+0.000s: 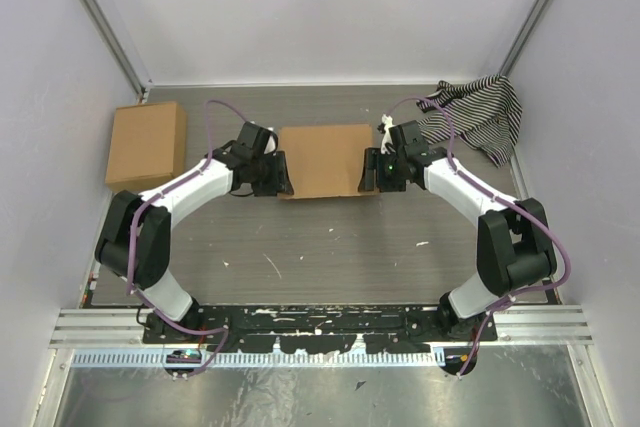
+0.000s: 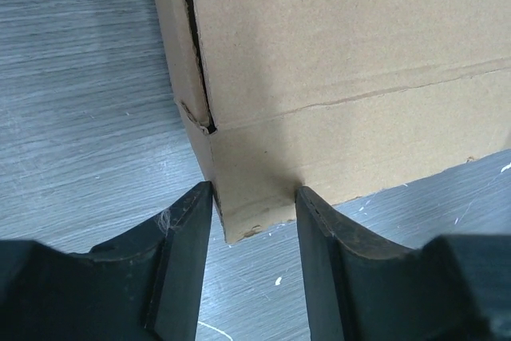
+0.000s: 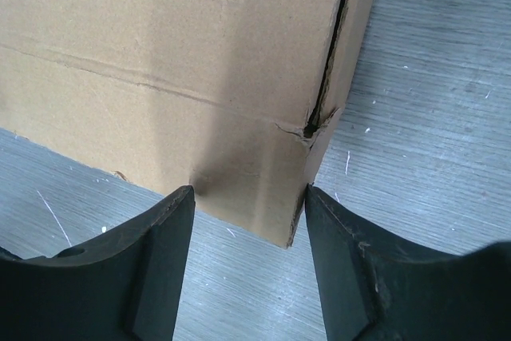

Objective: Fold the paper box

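Observation:
The paper box (image 1: 325, 159) lies closed and flat in the middle of the table, a shallow brown cardboard rectangle. My left gripper (image 1: 283, 175) is at its near left corner and my right gripper (image 1: 366, 175) at its near right corner. In the left wrist view the left gripper (image 2: 254, 193) is partly open, and the box's (image 2: 335, 53) corner pokes between its fingertips. In the right wrist view the right gripper (image 3: 249, 193) is likewise partly open, straddling the box's (image 3: 160, 37) other near corner, which is slightly torn at the seam. Both pairs of jaws touch the cardboard.
A squarer brown cardboard box (image 1: 147, 142) sits at the back left by the wall. A black-and-white striped cloth (image 1: 480, 112) is bunched in the back right corner. White walls enclose the table on three sides.

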Tool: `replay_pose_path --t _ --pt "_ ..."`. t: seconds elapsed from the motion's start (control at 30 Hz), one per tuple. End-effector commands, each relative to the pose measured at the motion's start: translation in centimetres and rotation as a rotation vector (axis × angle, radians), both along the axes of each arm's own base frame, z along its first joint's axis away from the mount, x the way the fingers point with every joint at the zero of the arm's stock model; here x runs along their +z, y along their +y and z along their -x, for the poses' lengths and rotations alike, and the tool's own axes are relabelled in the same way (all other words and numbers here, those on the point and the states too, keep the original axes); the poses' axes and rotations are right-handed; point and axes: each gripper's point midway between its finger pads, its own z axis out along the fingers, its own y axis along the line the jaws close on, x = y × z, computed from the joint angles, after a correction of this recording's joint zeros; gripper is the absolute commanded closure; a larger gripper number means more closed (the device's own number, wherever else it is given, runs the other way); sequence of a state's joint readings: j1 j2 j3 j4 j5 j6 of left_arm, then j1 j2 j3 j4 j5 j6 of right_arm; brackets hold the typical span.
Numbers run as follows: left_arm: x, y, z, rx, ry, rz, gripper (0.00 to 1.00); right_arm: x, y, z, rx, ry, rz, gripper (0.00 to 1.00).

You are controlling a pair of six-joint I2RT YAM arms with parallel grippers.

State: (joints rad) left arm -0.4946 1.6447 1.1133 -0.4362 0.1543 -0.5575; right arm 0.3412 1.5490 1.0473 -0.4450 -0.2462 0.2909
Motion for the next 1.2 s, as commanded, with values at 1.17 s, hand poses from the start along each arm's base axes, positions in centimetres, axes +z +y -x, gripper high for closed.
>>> replay_pose_path --t 1.17 --pt "3.5 -2.6 1.3 -0.074 0.077 0.208 0.49 1.7 1.6 0.3 0.064 0.02 -0.068 0.38"
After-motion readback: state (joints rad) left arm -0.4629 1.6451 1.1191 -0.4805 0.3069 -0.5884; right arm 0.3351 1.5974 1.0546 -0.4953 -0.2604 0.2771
